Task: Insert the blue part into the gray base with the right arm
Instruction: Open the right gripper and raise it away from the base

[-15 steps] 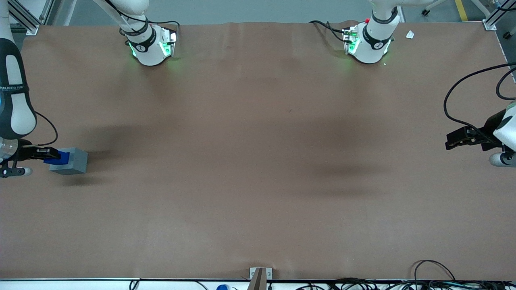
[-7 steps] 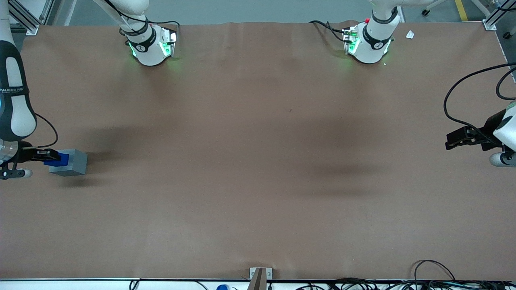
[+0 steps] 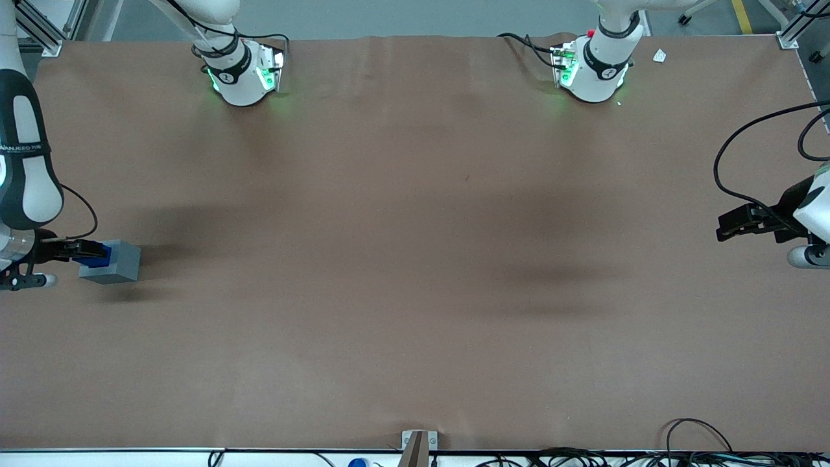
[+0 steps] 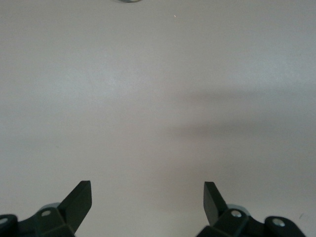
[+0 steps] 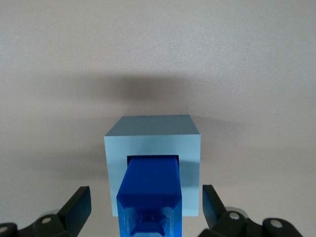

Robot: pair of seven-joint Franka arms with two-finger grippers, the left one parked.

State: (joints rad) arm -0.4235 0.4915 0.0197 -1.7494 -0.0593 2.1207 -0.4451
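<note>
**A:** Where does the blue part (image 5: pixel 150 180) sit?

**B:** Its lower end is in the socket of the gray base (image 5: pixel 153 131), standing proud of the top face. The base rests on the brown table (image 3: pixel 415 259), well toward the working arm's end.

**A:** And the gripper (image 5: pixel 145 190)?

**B:** Directly over the part, with the fingers (image 5: pixel 79 205) spread wide on either side and touching nothing. It is released.

**A:** How would the part handle?

**B:** It looks like hard, smooth plastic, light and stiff. I'd say it could slip under a weak pinch. The two flat side faces are the best place to grip it.

**A:** Is there room to move?

**B:** Straight up is free. Nothing else stands near the base. The socket walls hug the part closely, so I'd judge that any tilt would jam it or drag the light base along.
</note>
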